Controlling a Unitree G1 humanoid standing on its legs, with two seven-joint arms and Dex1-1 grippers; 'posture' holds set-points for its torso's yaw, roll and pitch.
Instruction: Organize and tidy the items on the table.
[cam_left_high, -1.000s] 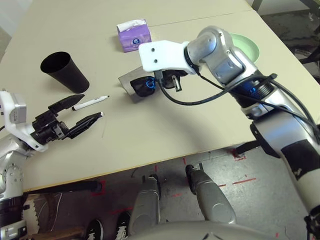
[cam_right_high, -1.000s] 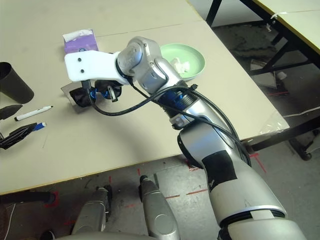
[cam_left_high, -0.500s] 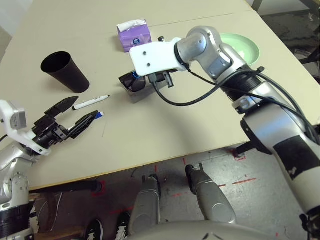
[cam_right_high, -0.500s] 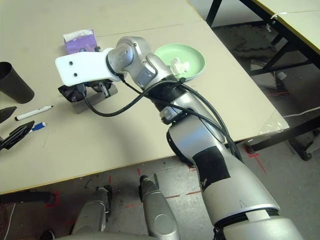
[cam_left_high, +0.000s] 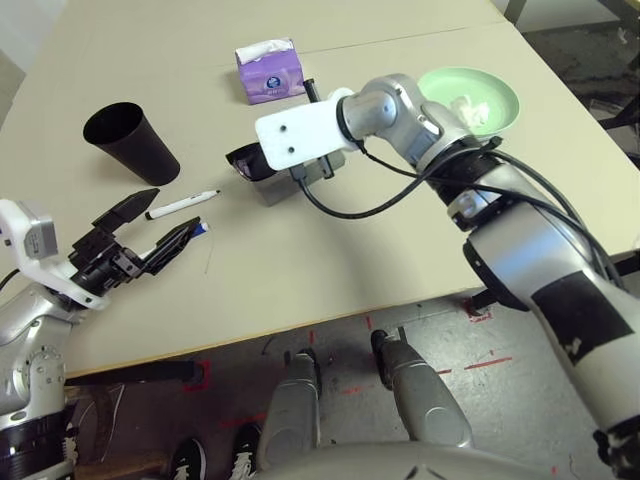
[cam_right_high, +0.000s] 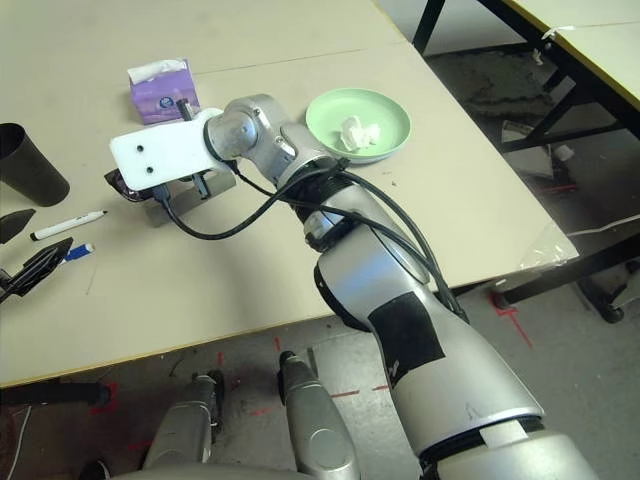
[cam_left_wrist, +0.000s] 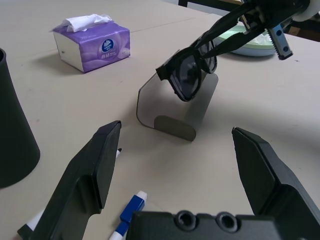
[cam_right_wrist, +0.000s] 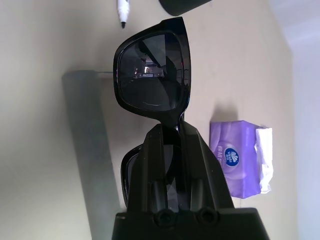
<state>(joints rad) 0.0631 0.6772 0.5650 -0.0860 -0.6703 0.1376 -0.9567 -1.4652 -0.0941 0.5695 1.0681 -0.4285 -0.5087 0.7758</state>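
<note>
Sunglasses (cam_left_wrist: 189, 75): one black pair, pinched in the right gripper (cam_right_wrist: 170, 137), fingers nearly shut on the frame, held just over the grey glasses case (cam_left_wrist: 176, 107) mid-bench (cam_left_high: 330, 270). Long axis runs roughly across the bench, lenses toward the black cup (cam_left_high: 130, 142). Two markers: black cap (cam_left_high: 181, 206), blue cap (cam_right_high: 76, 252). One green plate (cam_right_high: 385, 110), tissue box (cam_left_high: 268, 70). Left gripper (cam_left_wrist: 177, 170) wide open, empty. Left wrist view shows specs clear of the case; head views hide that.

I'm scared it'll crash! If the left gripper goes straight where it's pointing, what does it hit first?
Probably the grey glasses case, standing open straight ahead of the open left gripper. The blue-capped marker lies lower, near its fingers; depth is uncertain.
</note>
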